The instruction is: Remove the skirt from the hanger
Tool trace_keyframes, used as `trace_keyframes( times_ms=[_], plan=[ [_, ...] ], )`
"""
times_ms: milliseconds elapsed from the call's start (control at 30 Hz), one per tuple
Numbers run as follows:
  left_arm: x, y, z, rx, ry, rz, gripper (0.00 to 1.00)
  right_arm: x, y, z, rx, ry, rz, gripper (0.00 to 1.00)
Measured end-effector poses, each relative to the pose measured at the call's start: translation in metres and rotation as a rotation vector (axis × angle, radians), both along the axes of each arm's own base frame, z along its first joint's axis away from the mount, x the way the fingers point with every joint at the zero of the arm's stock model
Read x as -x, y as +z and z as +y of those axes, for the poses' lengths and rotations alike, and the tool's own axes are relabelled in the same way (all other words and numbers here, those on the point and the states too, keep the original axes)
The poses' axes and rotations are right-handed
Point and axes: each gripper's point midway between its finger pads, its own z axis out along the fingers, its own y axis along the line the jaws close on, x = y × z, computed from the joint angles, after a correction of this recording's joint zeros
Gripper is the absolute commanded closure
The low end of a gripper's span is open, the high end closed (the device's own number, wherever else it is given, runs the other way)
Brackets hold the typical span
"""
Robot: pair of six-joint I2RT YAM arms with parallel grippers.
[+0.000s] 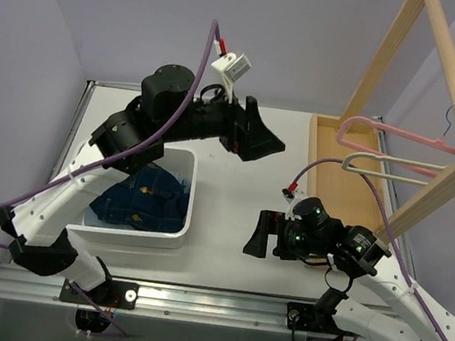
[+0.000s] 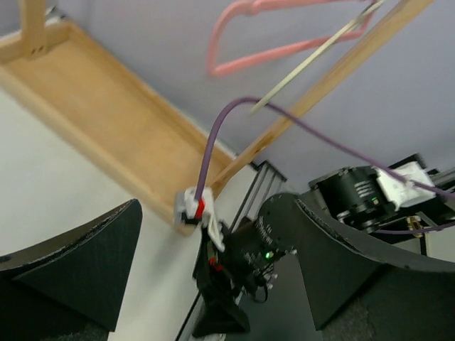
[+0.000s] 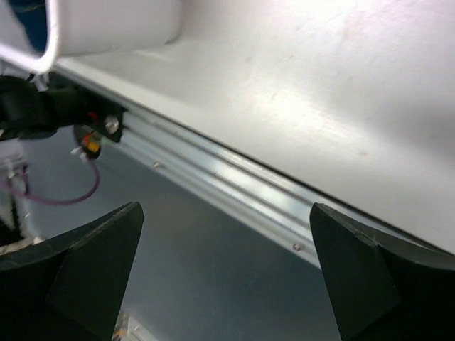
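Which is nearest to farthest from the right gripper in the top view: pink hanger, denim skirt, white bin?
From the right gripper:
1. white bin, just to its left.
2. denim skirt, inside the bin, farther left.
3. pink hanger, hanging at the far right.
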Motion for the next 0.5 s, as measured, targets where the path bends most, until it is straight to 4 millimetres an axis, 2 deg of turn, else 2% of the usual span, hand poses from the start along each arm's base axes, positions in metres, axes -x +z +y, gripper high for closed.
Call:
trace_keyframes(
  times_ms=[167, 333, 500],
  plan=[
    [0.004, -0.053, 0.045, -0.124, 0.153, 0.086, 0.06, -0.026, -0.016, -0.007, 0.111, -0.074, -0.058, 0.0],
    [0.02, -0.106, 0.11, -0.2, 0.343, 0.197, 0.06, -0.048, -0.032, -0.014, 0.215, -0.146, -0.099, 0.0],
    [0.04, -0.134, 0.156, -0.183, 0.457, 0.284, 0.06, -0.062, -0.039, -0.015, 0.26, -0.184, -0.127, 0.0]
  ],
)
